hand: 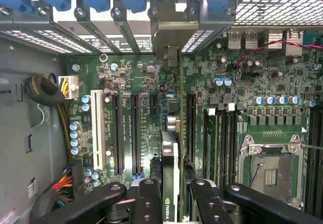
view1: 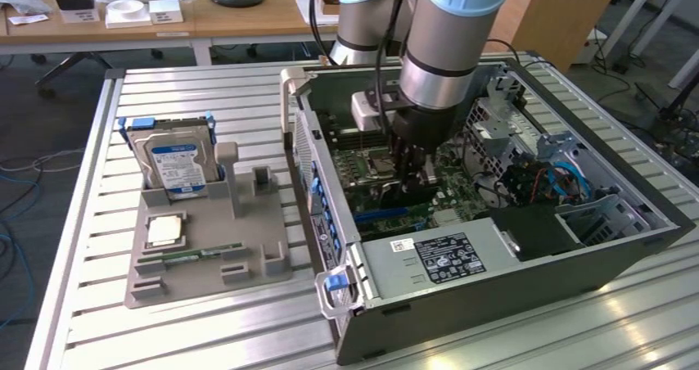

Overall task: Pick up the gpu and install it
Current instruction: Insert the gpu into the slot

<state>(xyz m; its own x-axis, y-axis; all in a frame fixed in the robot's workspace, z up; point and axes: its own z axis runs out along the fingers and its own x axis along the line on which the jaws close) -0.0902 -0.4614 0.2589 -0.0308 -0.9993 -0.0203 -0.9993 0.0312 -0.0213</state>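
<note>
My gripper (view1: pixel 408 172) reaches down into the open PC case (view1: pixel 611 247), over the green motherboard (view1: pixel 366 167). It is shut on the gpu (hand: pixel 170 153), which the wrist view shows edge-on between the two black fingers (hand: pixel 149 199). The card's green board and black cooler run away from the fingers, and its silver end bracket (hand: pixel 169 30) sits at the case's rear slot openings. The card stands upright above the motherboard (hand: pixel 237 82), in line with the black expansion slots (hand: pixel 135 133); whether it touches a slot I cannot tell.
A grey holder (view1: pixel 245 223) beside the case, at the exterior view's left, carries a silver hard drive (view1: pixel 175 161), a square processor (view1: pixel 164 229) and a RAM stick (view1: pixel 202 251). Inside the case are the power supply (view1: pixel 437 259), the CPU socket (hand: pixel 270 166) and cable bundles (hand: pixel 48 90).
</note>
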